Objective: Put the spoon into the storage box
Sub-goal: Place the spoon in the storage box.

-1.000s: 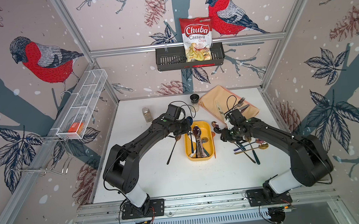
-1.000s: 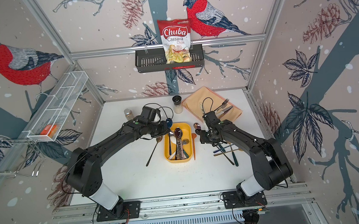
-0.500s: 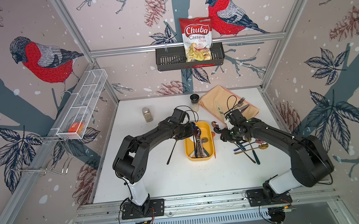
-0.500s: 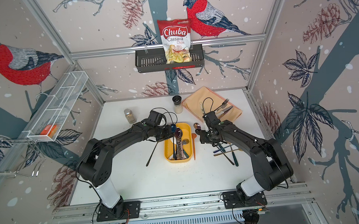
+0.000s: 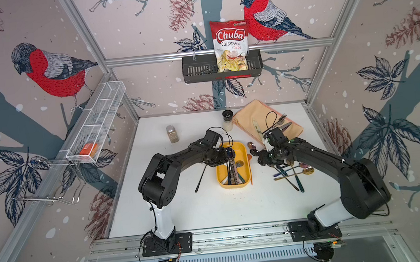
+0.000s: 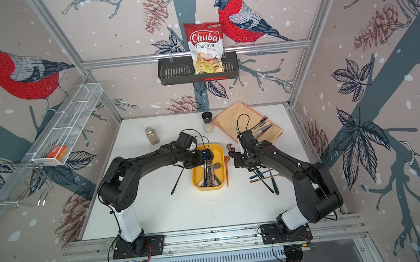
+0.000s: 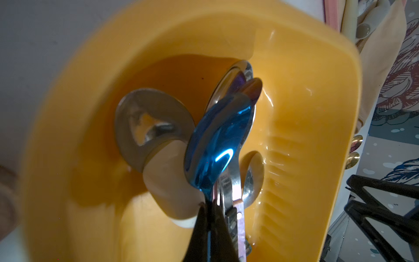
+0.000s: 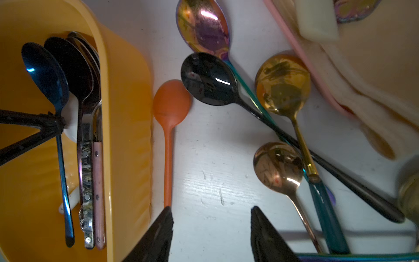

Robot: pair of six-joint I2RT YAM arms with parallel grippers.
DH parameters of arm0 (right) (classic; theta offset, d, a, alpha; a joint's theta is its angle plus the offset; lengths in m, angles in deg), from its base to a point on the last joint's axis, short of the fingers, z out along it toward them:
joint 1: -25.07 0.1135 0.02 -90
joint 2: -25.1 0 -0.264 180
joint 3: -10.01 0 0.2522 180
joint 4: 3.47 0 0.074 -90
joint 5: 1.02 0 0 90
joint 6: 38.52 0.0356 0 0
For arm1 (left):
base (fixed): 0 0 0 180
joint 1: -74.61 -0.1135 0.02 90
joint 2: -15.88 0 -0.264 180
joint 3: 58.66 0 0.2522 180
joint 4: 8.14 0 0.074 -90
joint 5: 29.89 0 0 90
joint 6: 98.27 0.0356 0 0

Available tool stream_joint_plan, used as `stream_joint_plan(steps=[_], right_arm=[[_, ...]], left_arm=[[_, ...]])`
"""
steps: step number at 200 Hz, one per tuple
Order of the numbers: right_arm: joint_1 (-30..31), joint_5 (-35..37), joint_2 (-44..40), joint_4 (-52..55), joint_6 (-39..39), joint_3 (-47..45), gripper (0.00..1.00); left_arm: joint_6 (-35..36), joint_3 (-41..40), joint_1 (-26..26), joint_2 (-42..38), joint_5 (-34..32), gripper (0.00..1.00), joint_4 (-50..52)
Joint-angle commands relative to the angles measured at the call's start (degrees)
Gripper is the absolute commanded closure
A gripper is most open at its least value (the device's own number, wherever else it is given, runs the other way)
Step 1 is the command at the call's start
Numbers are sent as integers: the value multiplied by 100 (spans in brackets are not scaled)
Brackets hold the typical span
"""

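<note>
Left gripper [image 7: 209, 205] was clamped on the neck of the blue metallic spoon [image 7: 217, 145], inside the shallow yellow plastic storage box [image 7: 328, 108] at mid-table. Right gripper [image 8: 210, 217] stood open and empty. Risk judged: on release, the spoon could ride up on the stacked spoons [image 8: 86, 90] and slide.

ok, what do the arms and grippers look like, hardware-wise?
Both arms, left arm and right arm, are matte black with a white lowest link, on black base plates. Thin black cables loop at each wrist. The left gripper and right gripper have black, tapered fingers; no markings legible.
</note>
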Motion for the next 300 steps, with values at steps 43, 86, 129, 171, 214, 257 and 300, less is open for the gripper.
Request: stream_joint_plan(steps=[43, 86, 129, 171, 214, 257, 300], right_arm=[[-12, 56, -26, 47, 12, 41, 44], [-11, 35, -1, 54, -5, 34, 44], [-14, 37, -1, 58, -14, 34, 44], [-8, 8, 21, 35, -6, 28, 44], [0, -14, 51, 31, -6, 35, 43], [-5, 12, 18, 42, -1, 4, 43], [0, 1, 25, 26, 11, -37, 43]], left_arm=[[62, 131, 24, -159, -43, 82, 12], [615, 508, 60, -546, -475, 64, 659], [1661, 954, 42, -926, -1518, 56, 1863], [2639, 735, -66, -1326, -2638, 45, 2469], [2990, 249, -479, -1647, -2746, 37, 2233], [3241, 1, -560, -1263, -2992, 34, 2174], [3181, -360, -583, -1005, -2791, 34, 1845]])
